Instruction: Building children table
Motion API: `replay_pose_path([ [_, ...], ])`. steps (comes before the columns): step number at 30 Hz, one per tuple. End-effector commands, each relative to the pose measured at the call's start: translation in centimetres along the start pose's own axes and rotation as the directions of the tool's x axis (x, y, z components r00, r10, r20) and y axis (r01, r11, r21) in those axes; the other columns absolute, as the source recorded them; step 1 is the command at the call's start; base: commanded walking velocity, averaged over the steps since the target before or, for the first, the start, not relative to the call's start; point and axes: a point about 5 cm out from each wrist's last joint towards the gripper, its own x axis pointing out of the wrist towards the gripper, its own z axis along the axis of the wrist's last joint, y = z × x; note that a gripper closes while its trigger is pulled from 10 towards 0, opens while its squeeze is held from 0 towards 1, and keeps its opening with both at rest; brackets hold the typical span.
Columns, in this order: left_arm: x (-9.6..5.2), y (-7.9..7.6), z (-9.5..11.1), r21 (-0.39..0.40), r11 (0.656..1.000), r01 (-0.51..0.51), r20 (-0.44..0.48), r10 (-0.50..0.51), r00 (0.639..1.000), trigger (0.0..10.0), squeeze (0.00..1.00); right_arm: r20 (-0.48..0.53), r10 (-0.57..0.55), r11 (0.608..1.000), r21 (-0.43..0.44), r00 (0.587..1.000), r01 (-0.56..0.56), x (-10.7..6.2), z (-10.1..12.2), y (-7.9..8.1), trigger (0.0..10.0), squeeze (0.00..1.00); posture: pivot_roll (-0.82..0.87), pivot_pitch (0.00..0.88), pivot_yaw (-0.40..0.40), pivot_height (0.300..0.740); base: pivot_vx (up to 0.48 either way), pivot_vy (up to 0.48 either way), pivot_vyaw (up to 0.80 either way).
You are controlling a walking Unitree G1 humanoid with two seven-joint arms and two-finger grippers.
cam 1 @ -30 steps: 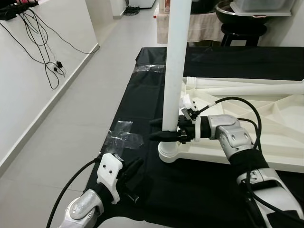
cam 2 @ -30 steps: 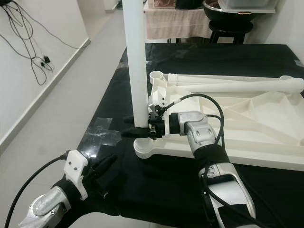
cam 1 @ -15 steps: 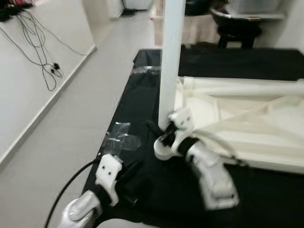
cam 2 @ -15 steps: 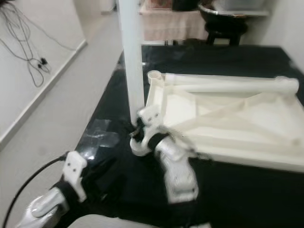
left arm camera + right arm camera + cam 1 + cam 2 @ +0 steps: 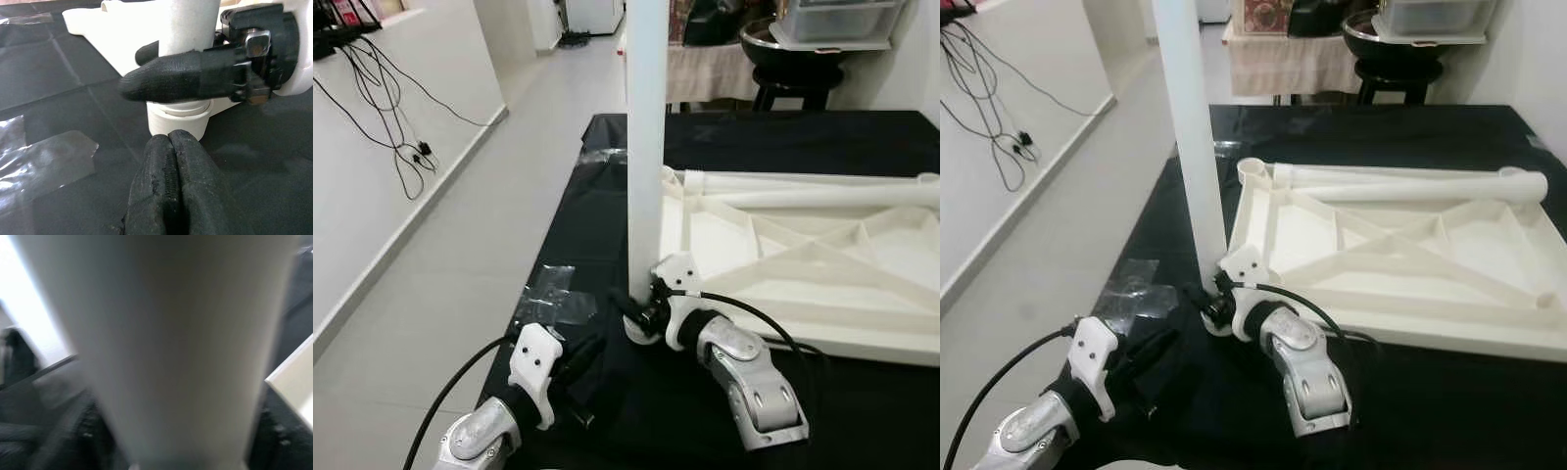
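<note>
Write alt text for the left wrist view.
The right gripper clamps the base of an upright white plastic table leg seated in its round white corner socket; the left gripper, fingers shut, hovers nearby over black sheeting.

Leg (image 5: pixel 646 147) upright at tabletop (image 5: pixel 822 264) left corner.

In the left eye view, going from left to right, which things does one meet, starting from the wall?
Black cables on the wall → crumpled clear tape on the black mat → upright white table leg → right claw at its base → upturned white tabletop.
</note>
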Motion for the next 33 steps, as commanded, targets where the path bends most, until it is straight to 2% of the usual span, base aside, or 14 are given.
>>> replay_pose_path([
  [1,-0.1,0.1,-0.5,-0.008,1.000,-0.015,-0.017,0.015,1.000,10.0,0.00,0.064,0.105,0.994,-0.007,0.992,-0.105,0.5,1.9,-0.4,10.0,1.00,-0.02,0.117,0.044,0.740,0.000,0.000,0.00],
  [4,-0.1,0.1,-0.5,-0.008,1.000,-0.014,-0.016,0.014,1.000,10.0,0.00,0.071,0.128,0.992,-0.009,0.989,-0.128,0.5,2.3,-1.0,10.0,1.00,-0.02,0.117,0.044,0.740,0.000,0.000,0.00],
  [5,0.0,0.1,-0.5,-0.008,1.000,-0.014,-0.015,0.014,1.000,10.0,0.00,0.060,0.135,0.991,-0.015,0.989,-0.134,0.6,2.5,-2.4,10.0,0.95,-0.02,0.118,0.042,0.740,0.000,0.000,0.00],
  [6,0.0,0.1,-0.5,-0.008,1.000,-0.014,-0.015,0.014,1.000,10.0,0.00,0.060,0.135,0.991,-0.015,0.989,-0.134,0.6,2.5,-2.4,10.0,0.95,-0.02,0.118,0.042,0.740,0.000,0.000,0.00],
  [7,0.0,0.1,-0.5,-0.006,1.000,-0.014,-0.015,0.014,1.000,10.0,0.00,0.044,0.148,0.988,-0.037,0.988,-0.147,0.5,2.7,-3.7,10.0,0.00,-0.01,0.117,0.039,0.740,0.000,0.000,0.00],
  [9,0.0,0.1,-0.5,-0.005,1.000,-0.013,-0.014,0.013,1.000,10.0,0.00,0.031,0.153,0.987,-0.053,0.988,-0.151,0.4,2.8,-4.6,10.0,0.00,-0.01,0.117,0.039,0.740,0.000,0.000,0.00],
  [11,0.0,0.0,-0.4,-0.004,1.000,-0.015,-0.014,0.015,1.000,10.0,0.00,-0.015,0.224,0.972,-0.069,0.975,-0.224,0.1,3.2,-6.2,10.0,0.00,0.00,0.122,0.037,0.740,0.000,0.000,0.00],
  [14,0.0,-0.1,-0.4,-0.004,1.000,-0.016,-0.014,0.016,1.000,10.0,0.00,-0.036,0.256,0.963,-0.076,0.966,-0.258,-0.1,3.8,-7.3,10.0,0.00,0.00,0.125,0.037,0.740,0.000,0.000,0.00],
  [20,0.0,-0.1,-0.4,-0.004,1.000,-0.015,-0.014,0.015,1.000,10.0,0.00,-0.024,0.278,0.959,-0.045,0.960,-0.279,-0.2,4.3,-8.3,10.0,0.00,0.01,0.126,0.037,0.740,0.000,0.000,0.00],
  [21,-0.1,-0.2,-0.4,-0.004,1.000,-0.015,-0.014,0.015,1.000,10.0,0.00,-0.018,0.303,0.953,-0.027,0.953,-0.303,-0.2,4.3,-8.5,2.9,0.00,0.01,0.128,0.036,0.740,0.000,0.000,0.00],
  [22,-0.1,-0.2,-0.4,-0.004,1.000,-0.015,-0.014,0.015,1.000,10.0,0.00,-0.018,0.303,0.953,-0.027,0.953,-0.303,-0.2,4.3,-8.5,2.9,0.00,0.01,0.128,0.036,0.740,0.000,0.000,0.00],
  [23,-0.1,-0.2,-0.4,-0.004,1.000,-0.015,-0.014,0.015,1.000,10.0,0.00,-0.013,0.323,0.946,-0.011,0.946,-0.323,-0.2,4.2,-8.6,0.0,0.00,0.01,0.128,0.036,0.740,0.000,0.000,0.00],
  [29,-0.1,-0.2,-0.3,-0.005,1.000,-0.015,-0.014,0.015,1.000,10.0,0.00,-0.015,0.357,0.934,-0.006,0.934,-0.357,-0.4,4.0,-8.5,0.0,0.00,0.01,0.134,0.035,0.740,0.000,0.000,0.00],
  [33,-0.1,-0.3,-0.3,-0.008,1.000,-0.016,-0.011,0.016,1.000,10.0,0.00,-0.024,0.291,0.957,-0.016,0.957,-0.291,-1.3,3.2,-8.9,0.0,0.00,-0.01,0.146,0.030,0.740,0.000,0.000,0.00],
])
